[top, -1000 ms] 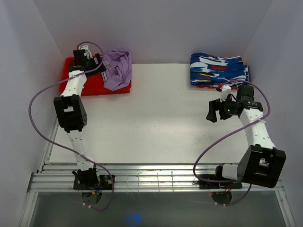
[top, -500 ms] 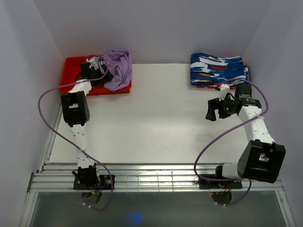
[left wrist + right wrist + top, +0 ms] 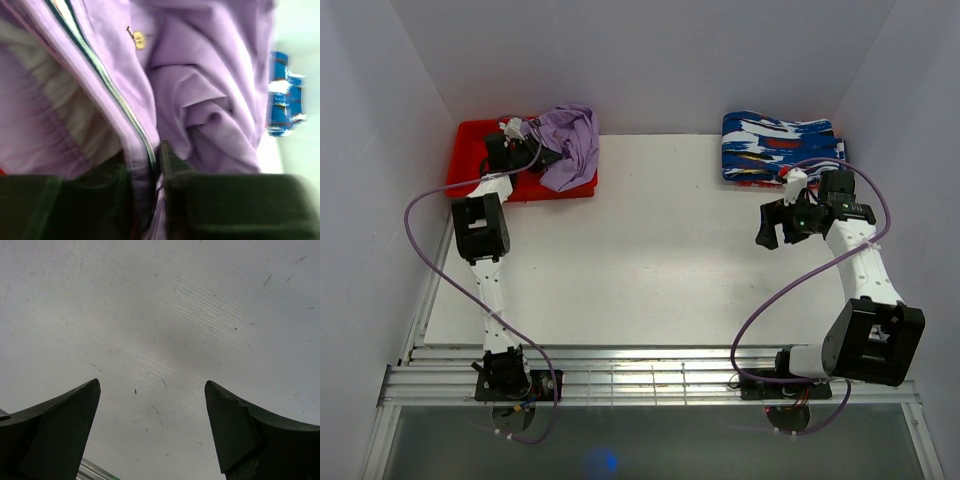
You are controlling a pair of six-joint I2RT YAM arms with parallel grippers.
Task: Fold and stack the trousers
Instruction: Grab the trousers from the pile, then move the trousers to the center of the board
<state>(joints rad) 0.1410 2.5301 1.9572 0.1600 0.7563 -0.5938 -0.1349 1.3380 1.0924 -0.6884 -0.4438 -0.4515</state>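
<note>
Lilac trousers (image 3: pixel 570 142) lay crumpled on the red tray (image 3: pixel 468 136) at the far-left corner of the white table (image 3: pixel 650 240). Left gripper (image 3: pixel 158 152) was nearly closed, pinching a fold beside the zip fly. The cloth looked soft, light and limp, so the waistband was judged the firmer hold. Right gripper (image 3: pixel 151 387) hung wide apart and empty over bare tabletop, near the patterned folded garments (image 3: pixel 780 145). White walls closed in on three sides.

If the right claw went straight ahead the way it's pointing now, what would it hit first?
Most likely the bare white tabletop: the open right claw frames only that surface, though how far off is unclear.
</note>
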